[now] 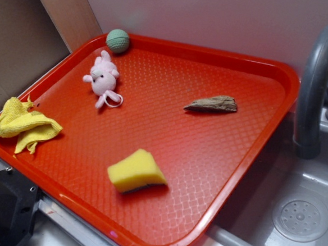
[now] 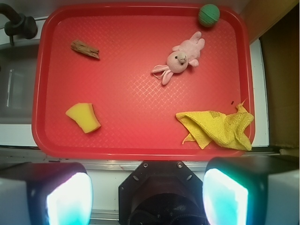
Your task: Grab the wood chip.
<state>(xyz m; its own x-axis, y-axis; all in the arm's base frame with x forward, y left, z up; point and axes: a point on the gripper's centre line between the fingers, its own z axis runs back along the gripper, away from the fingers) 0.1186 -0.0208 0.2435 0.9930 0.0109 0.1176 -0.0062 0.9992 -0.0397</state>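
Red tray, textured base, holding: yellow wedge sponge near the front edge; pink plush bunny; green knitted ball in the far corner; crumpled yellow cloth at the left rim. Grey sink and faucet beside the tray

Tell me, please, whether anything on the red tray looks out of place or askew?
Only the yellow cloth: it lies crumpled, draped over the red tray's rim. The wood chip, yellow sponge, pink stuffed bunny and green ball lie apart, undamaged.
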